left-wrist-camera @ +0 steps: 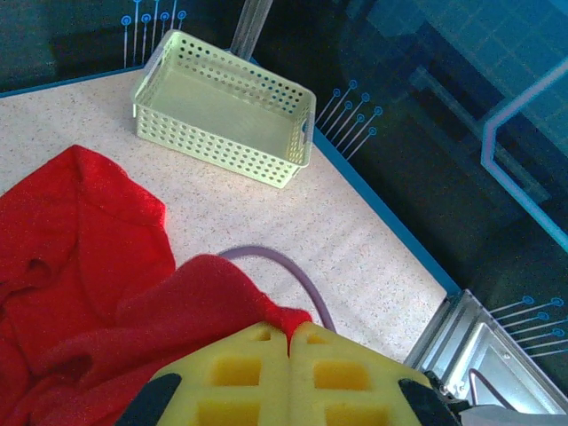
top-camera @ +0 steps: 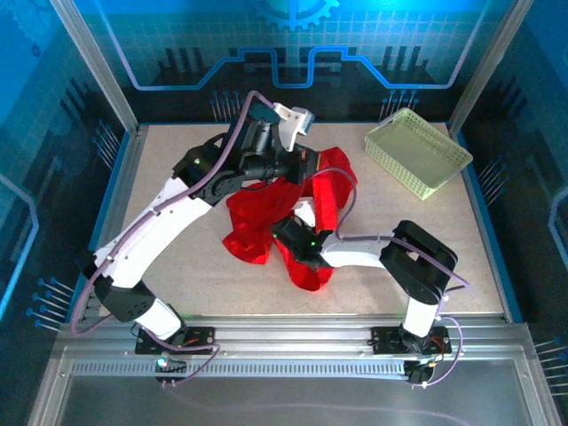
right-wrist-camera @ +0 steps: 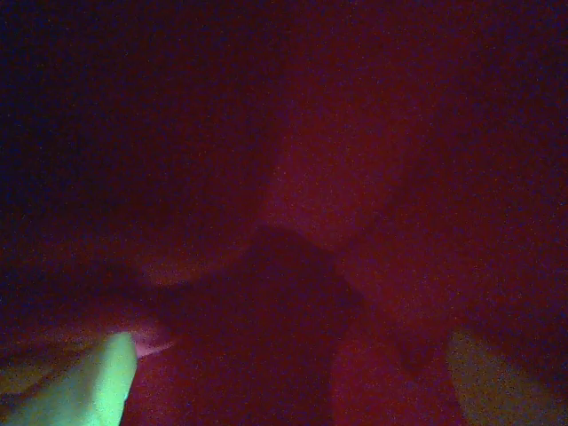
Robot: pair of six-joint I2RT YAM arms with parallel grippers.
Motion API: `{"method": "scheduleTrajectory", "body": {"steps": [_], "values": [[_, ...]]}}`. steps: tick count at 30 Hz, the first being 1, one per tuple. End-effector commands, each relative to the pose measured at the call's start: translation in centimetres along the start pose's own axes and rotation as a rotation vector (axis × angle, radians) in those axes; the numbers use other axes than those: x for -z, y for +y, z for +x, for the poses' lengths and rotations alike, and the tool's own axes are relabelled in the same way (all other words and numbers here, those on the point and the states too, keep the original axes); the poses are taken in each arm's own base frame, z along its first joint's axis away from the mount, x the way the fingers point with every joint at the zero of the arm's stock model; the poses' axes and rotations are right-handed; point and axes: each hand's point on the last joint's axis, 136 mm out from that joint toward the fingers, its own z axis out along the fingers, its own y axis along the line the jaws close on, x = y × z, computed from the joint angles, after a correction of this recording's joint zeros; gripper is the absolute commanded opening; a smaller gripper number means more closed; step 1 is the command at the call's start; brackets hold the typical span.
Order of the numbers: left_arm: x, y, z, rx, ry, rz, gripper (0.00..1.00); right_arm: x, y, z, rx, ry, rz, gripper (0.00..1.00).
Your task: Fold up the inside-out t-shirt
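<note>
The inside-out t-shirt (top-camera: 257, 222) is a bright red crumpled heap in the middle of the table. My left gripper (top-camera: 306, 169) hangs over its far side. In the left wrist view its yellow fingers (left-wrist-camera: 240, 373) are pressed together, pinching a fold of the t-shirt (left-wrist-camera: 80, 266) at their tips; my left gripper (left-wrist-camera: 290, 333) is shut on it. My right gripper (top-camera: 286, 229) is pushed low into the heap from the right. In the right wrist view dark red t-shirt cloth (right-wrist-camera: 311, 177) surrounds it, and my right gripper (right-wrist-camera: 293, 390) is open, fingertips (right-wrist-camera: 98, 382) far apart.
A pale yellow-green lattice basket (top-camera: 417, 151) stands at the back right corner, also seen in the left wrist view as the basket (left-wrist-camera: 226, 106). A purple cable (left-wrist-camera: 302, 275) loops over the speckled table (top-camera: 177, 266). Blue walls and metal posts ring the table.
</note>
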Motion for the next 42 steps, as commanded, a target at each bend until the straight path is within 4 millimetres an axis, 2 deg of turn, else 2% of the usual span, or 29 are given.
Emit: {"method": "scheduleTrajectory", "body": {"steps": [1, 5, 11, 12, 16, 18, 22, 24, 25, 27, 31, 34, 39, 42], "values": [[3.2, -2.4, -1.5, -0.046, -0.07, 0.081, 0.0, -0.8, -1.4, 0.0, -0.1, 0.046, -0.024, 0.91], [4.5, -3.9, -1.2, -0.076, -0.083, 0.154, 0.0, -1.9, 0.8, -1.8, -0.172, 0.062, -0.257, 0.9], [7.2, -6.4, -1.1, -0.123, -0.129, 0.258, 0.0, -3.0, -0.4, -1.9, -0.221, 0.09, -0.318, 0.89], [7.5, -6.9, -1.0, -0.131, -0.129, 0.276, 0.0, -2.9, -0.1, -2.7, -0.227, 0.059, -0.351, 0.89], [7.8, -7.2, -0.8, -0.151, -0.122, 0.288, 0.0, -2.2, 0.4, -3.8, -0.217, 0.017, -0.449, 0.89], [7.6, -6.9, -0.5, -0.162, -0.112, 0.275, 0.0, -1.9, 0.4, -4.2, -0.264, 0.014, -0.518, 0.89], [6.3, -7.2, 0.1, -0.152, -0.071, 0.289, 0.0, -2.0, -0.5, -4.4, -0.19, 0.024, -0.353, 0.89], [5.5, -7.8, 0.1, -0.15, -0.059, 0.302, 0.0, -2.1, -0.1, -4.6, -0.182, 0.014, -0.332, 0.89], [5.0, -8.2, 0.1, -0.15, -0.051, 0.306, 0.0, -2.4, -0.3, -3.4, -0.172, 0.049, -0.305, 0.89], [4.2, -8.7, -0.1, -0.146, -0.041, 0.303, 0.0, -2.4, 0.7, -4.1, -0.172, 0.033, -0.298, 0.9], [2.3, -9.3, -0.9, -0.108, -0.027, 0.304, 0.0, -3.0, 2.3, -3.3, -0.152, 0.056, -0.294, 0.91], [1.3, -11.4, -0.9, -0.112, -0.017, 0.357, 0.0, -3.9, 3.1, -3.3, -0.193, 0.09, -0.33, 0.92], [0.2, -16.1, 0.6, -0.158, 0.009, 0.46, 0.0, -4.3, 3.0, -5.7, -0.248, 0.103, -0.366, 0.93], [-0.5, -18.4, 1.4, -0.151, 0.022, 0.529, 0.0, -5.3, 3.3, -6.5, -0.283, 0.137, -0.397, 0.93]]}}
